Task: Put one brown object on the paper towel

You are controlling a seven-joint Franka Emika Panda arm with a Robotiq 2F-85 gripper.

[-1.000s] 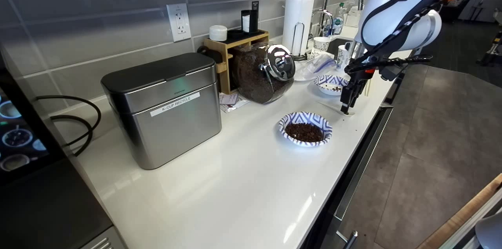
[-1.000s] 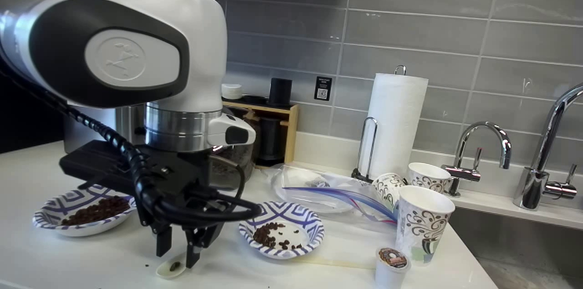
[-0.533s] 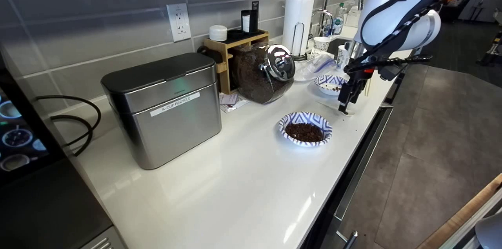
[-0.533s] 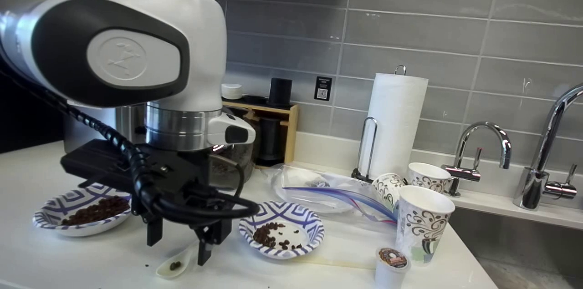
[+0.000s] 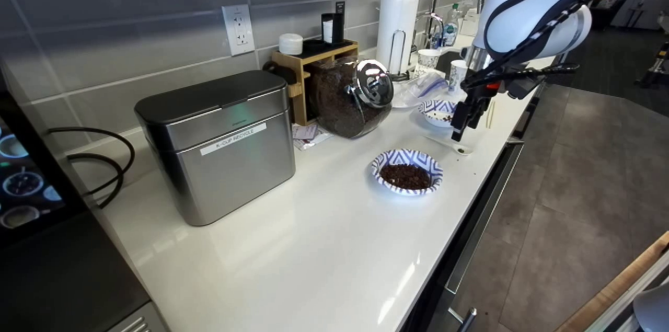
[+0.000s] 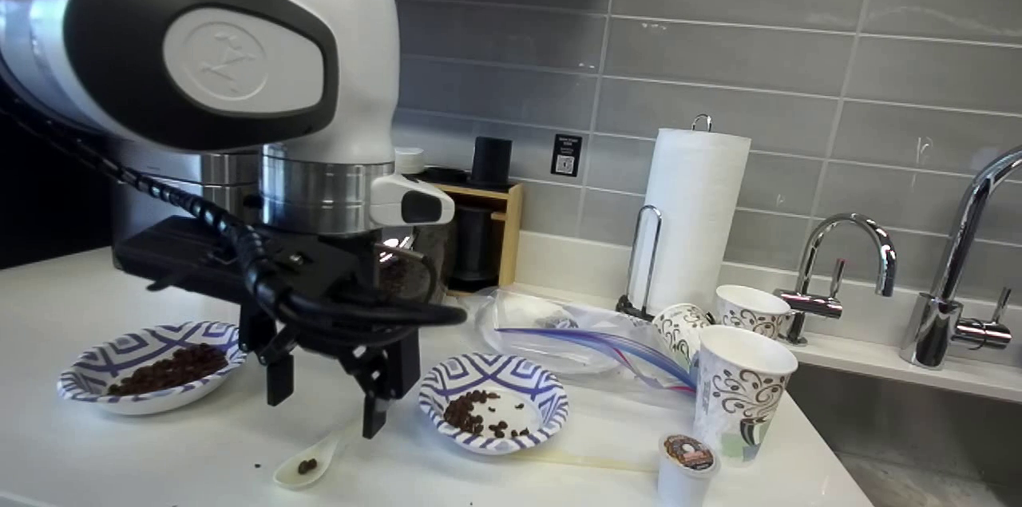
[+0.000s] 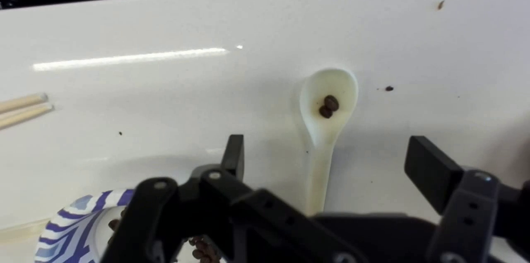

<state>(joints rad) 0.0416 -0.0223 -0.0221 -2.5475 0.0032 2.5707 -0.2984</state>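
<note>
In the wrist view two brown objects (image 7: 331, 102) lie touching, just right of and above the middle of the frame, in a pale spoon (image 7: 325, 141) on the bench (image 7: 186, 97). The upper one's long axis slants from upper left to lower right; the spoon's scoop points to the top edge, its handle to the bottom. The pincer (image 7: 330, 153) is spread wide and holds nothing. In an exterior view its fingers (image 6: 279, 379) stand higher and farther apart than a second ago; the spoon is unmoved at lower left.
</note>
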